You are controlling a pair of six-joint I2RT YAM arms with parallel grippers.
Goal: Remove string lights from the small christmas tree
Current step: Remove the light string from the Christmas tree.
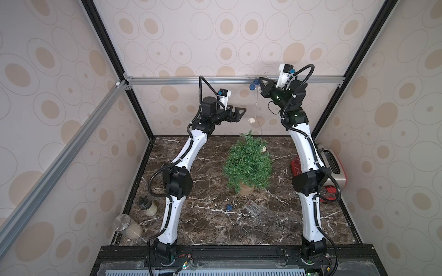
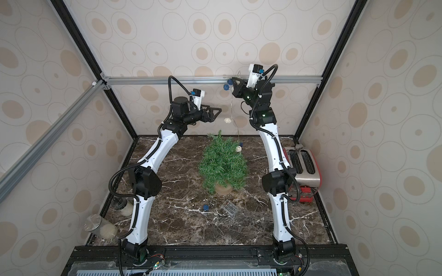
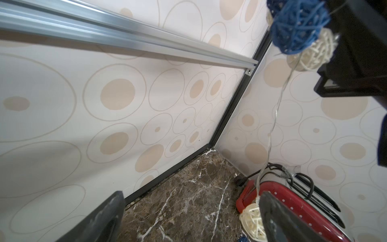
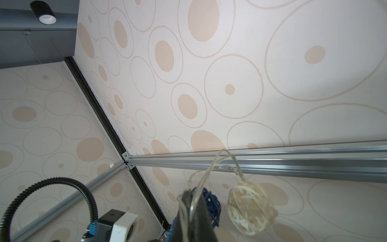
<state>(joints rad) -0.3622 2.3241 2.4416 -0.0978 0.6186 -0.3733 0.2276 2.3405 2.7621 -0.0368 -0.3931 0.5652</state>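
The small christmas tree (image 1: 247, 162) (image 2: 223, 165) stands in its tan pot mid-table. My right gripper (image 1: 260, 83) (image 4: 191, 201) is raised high near the back rail, shut on the wire of the string lights (image 1: 251, 120). Blue and cream balls (image 4: 249, 205) bunch at its tip, and the wire hangs down to the treetop, where a cream ball (image 1: 263, 149) rests. The clear battery box (image 1: 254, 208) and a blue ball (image 1: 229, 207) lie on the table in front of the tree. My left gripper (image 1: 241, 112) (image 3: 191, 197) is open above the tree, beside a hanging cream ball (image 3: 250, 220).
A silver and red toaster (image 1: 333, 167) (image 2: 303, 165) stands at the right wall, with a red object (image 1: 331, 191) in front of it. Two lidded jars (image 1: 148, 205) (image 1: 126, 225) stand at the left edge. An aluminium rail (image 1: 215, 80) crosses the back wall.
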